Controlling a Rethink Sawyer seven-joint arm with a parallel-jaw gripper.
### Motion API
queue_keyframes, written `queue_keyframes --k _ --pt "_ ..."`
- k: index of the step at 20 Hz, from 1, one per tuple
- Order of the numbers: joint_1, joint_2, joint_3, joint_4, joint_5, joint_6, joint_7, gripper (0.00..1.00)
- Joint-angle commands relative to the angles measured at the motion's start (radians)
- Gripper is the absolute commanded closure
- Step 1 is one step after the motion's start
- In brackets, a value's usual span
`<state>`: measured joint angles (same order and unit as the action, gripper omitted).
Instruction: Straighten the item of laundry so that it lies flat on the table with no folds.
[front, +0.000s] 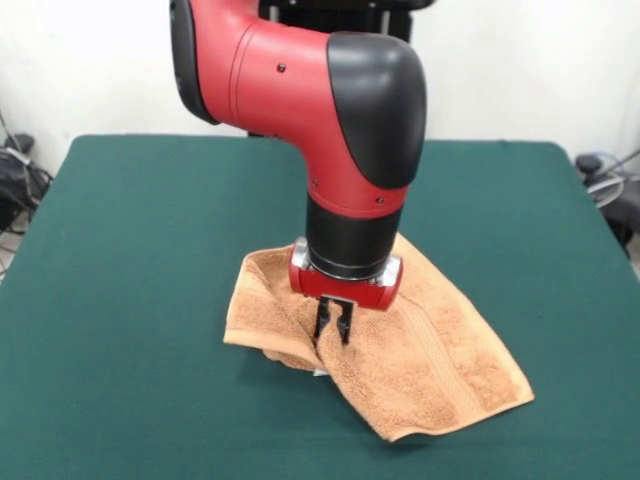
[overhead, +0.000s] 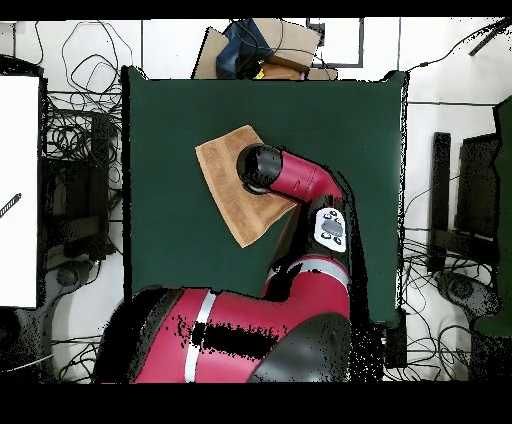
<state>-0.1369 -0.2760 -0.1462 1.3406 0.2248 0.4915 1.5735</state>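
The towel (front: 440, 350), folded at its nine o'clock edge, is being pinched by our gripper (front: 333, 332), which we judge should be dragging that fold outward.

the arm (front: 340, 150) covers the towel's (front: 440, 350) middle from the front, and from overhead its wrist (overhead: 262, 168) hides the gripper (front: 333, 322) entirely and part of the cloth. the fingertips sink into terry folds, so their grip cannot be told. the table's (front: 150, 300) near edge is cut off at the bottom of the front view.
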Motion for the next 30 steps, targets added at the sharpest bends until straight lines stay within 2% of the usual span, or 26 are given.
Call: queue_keyframes --k 1,21,30 --pt "-0.010 0.016 0.051 0.059 -0.010 -0.087 0.185 1.00" --pt "0.024 -0.118 0.016 0.172 -0.014 -0.057 0.206 1.00" --pt "0.050 -0.151 0.003 0.186 0.000 -0.007 0.217 1.00"
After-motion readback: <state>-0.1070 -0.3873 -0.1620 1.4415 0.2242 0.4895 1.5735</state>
